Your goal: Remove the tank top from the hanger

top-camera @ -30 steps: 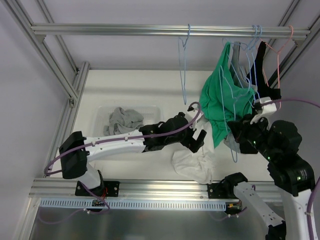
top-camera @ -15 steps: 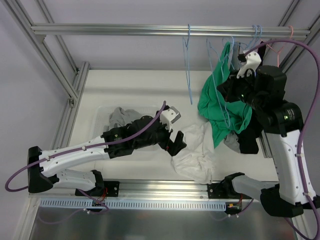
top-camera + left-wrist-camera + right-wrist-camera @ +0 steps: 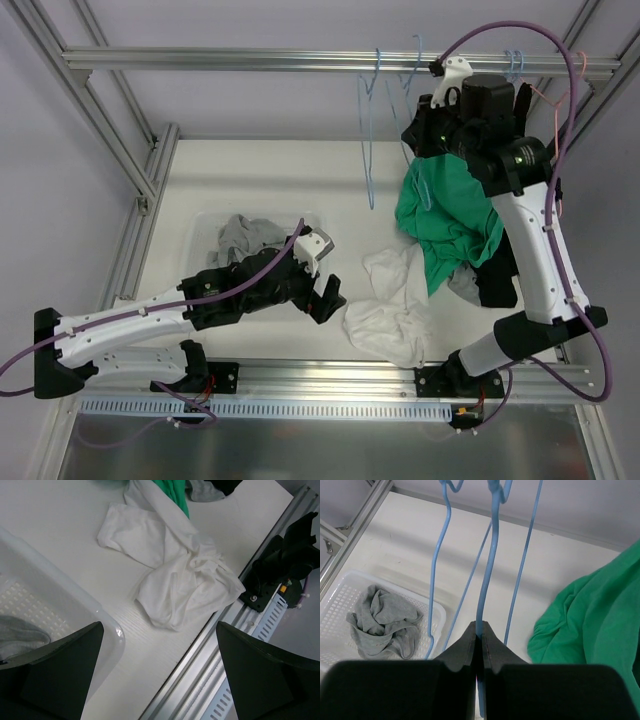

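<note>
White bench [image 3: 260, 190], aluminium rail [image 3: 250, 60] overhead. Right gripper [image 3: 480, 632] jaws clamped on blue hanger [image 3: 486, 570]; left gripper [image 3: 327, 297] jaws wide apart above bench.

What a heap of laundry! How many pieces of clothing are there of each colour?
Green: 1, the green tank top
White: 1, the white garment
Grey: 2, the grey garment in the basket and a grey piece peeking from under the green
Black: 1, the black garment
Total: 5

green tank top [image 3: 445, 215], blue hanger [image 3: 487, 555] (plain)
</note>
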`<state>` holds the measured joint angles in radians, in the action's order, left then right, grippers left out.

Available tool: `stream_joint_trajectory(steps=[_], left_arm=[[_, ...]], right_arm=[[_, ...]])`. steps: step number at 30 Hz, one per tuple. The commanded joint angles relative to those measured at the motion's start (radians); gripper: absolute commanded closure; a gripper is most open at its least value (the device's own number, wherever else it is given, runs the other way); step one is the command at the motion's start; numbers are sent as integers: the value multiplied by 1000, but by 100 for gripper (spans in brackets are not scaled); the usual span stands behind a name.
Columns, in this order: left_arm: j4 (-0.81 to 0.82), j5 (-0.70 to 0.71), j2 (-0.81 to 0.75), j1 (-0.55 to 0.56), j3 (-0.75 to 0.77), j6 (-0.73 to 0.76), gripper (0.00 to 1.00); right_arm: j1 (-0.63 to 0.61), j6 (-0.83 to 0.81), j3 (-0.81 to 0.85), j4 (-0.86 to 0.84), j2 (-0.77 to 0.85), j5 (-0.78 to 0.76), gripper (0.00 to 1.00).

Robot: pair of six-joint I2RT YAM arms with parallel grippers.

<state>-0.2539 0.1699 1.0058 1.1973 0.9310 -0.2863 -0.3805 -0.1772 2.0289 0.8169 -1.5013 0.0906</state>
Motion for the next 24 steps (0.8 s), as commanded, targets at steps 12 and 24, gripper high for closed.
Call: stream_joint_trajectory(steps=[12,24], left_arm=[[-4,13,19,5,-34,-51,1],[7,-1,115,5,32,-60,1]], right_arm=[[-34,47,-107,-88,-17,-60,100],[-37,50,-180,-104,79,-31,37]])
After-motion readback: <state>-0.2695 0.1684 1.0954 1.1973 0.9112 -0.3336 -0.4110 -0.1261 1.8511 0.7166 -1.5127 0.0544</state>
